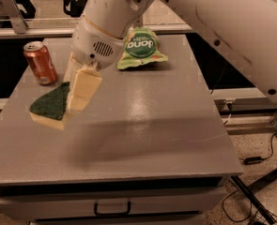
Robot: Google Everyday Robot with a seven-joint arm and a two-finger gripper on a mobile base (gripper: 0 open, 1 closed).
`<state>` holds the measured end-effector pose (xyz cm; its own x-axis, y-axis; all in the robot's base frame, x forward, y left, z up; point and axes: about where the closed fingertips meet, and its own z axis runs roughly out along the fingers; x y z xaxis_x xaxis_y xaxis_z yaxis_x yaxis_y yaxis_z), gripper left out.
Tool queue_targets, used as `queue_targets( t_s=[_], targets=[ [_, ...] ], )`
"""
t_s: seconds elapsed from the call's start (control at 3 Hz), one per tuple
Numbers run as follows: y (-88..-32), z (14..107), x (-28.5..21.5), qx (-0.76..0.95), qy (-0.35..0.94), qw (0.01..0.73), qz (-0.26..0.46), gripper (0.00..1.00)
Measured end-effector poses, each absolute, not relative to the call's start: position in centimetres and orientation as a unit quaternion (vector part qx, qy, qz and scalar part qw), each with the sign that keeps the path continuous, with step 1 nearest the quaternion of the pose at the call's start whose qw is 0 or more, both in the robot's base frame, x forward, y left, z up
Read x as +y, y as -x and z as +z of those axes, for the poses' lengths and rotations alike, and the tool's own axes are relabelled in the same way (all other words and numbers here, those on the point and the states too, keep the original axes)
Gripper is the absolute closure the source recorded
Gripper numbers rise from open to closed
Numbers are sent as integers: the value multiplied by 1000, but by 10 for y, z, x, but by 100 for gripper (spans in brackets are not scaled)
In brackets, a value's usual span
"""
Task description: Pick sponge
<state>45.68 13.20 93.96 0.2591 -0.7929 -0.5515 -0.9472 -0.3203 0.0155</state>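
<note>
The sponge (49, 106) has a dark green top over pale yellow foam. It hangs tilted above the left part of the grey table (142, 139). My gripper (76, 100) reaches down from the white arm and is shut on the sponge's right end, with a pale yellow finger (84, 89) across the front of it. The sponge is off the table surface.
A red soda can (41, 63) stands at the table's back left, close behind the sponge. A green snack bag (141, 48) lies at the back middle. The table has a drawer with a handle (111, 209) at its front. Cables lie on the floor at right.
</note>
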Motion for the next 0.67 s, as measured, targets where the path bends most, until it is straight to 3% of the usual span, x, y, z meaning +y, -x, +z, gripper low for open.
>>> queue_targets(
  t_s=[0.67],
  targets=[
    [-457,959,112,560,770,181,246,100]
  ],
)
